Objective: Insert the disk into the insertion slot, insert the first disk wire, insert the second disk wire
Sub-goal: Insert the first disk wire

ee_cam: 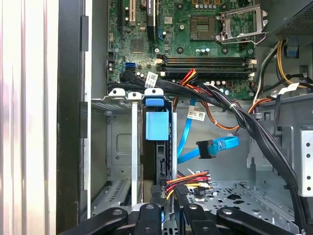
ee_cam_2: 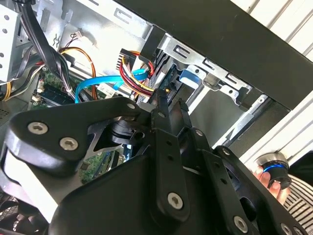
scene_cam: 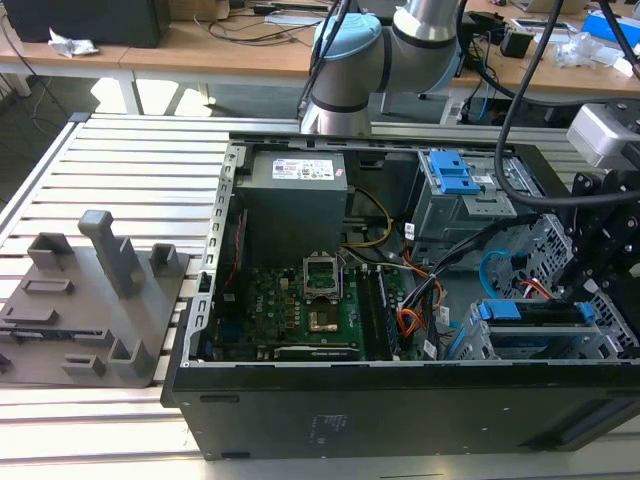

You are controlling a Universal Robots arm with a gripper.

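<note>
The disk [ee_cam: 157, 125], black with a blue handle, stands inside the insertion slot [ee_cam: 117, 147], a silver drive cage at the exterior view's lower right [scene_cam: 540, 345]. My gripper [ee_cam: 166, 208] sits at the disk's rear edge. It is part open at the plug of the first disk wire [ee_cam: 188, 181], a red, yellow and black bundle that ends between the fingers [ee_cam_2: 161, 122]. The second disk wire [ee_cam: 215, 146], a flat light-blue cable with a dark plug, hangs loose beside the cage. It also loops in the exterior view [scene_cam: 495, 265].
The open case holds the motherboard [scene_cam: 300, 305], a power supply [scene_cam: 295, 200] and an upper grey cage with a blue latch [scene_cam: 455, 175]. Thick black cables [ee_cam: 244, 117] cross above the cage. A grey fixture [scene_cam: 95, 300] sits outside. A hand [ee_cam_2: 271, 176] is near the case.
</note>
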